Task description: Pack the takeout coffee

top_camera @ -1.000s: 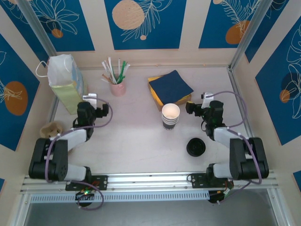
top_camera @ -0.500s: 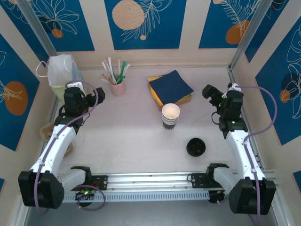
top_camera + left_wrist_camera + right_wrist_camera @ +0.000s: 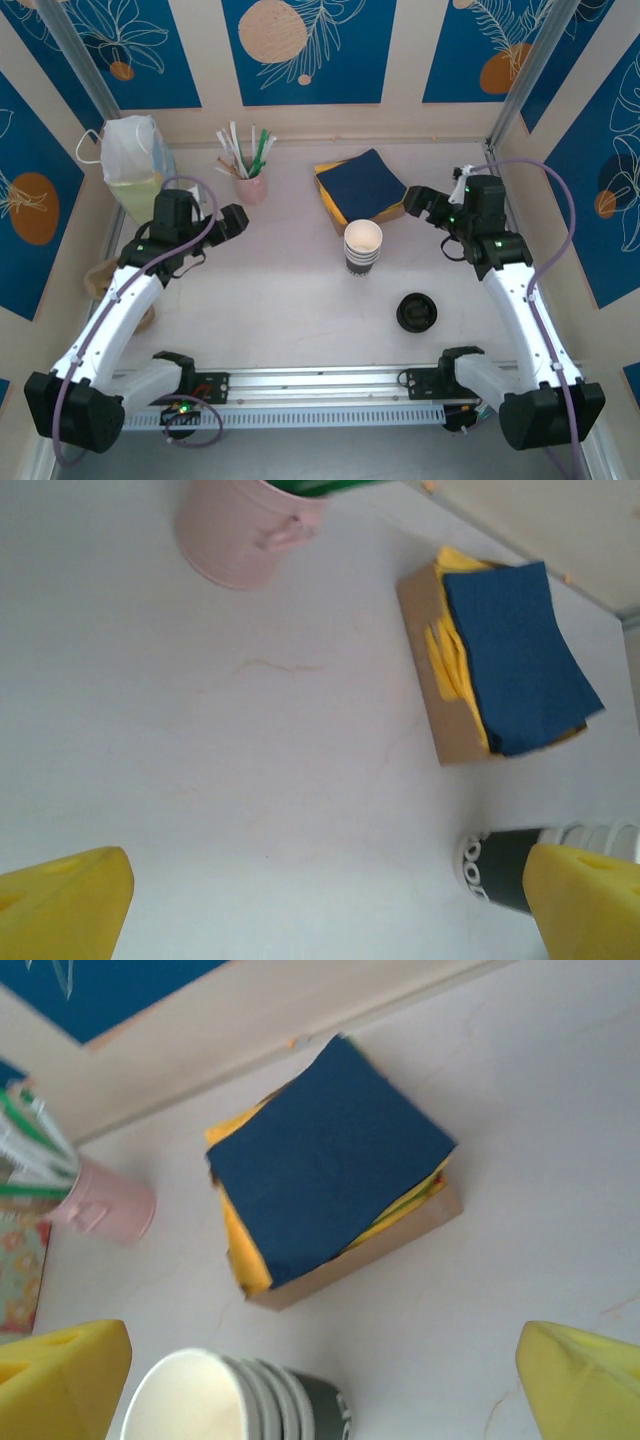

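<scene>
Hands wide open and empty, the left hand [image 3: 233, 220] and right hand [image 3: 417, 202] have swung out from their folded rest and turned inward over the table [image 3: 280, 290], while the takeout coffee [image 3: 416, 312] stands untouched beside the right arm, so the grasp looks still ahead.
</scene>
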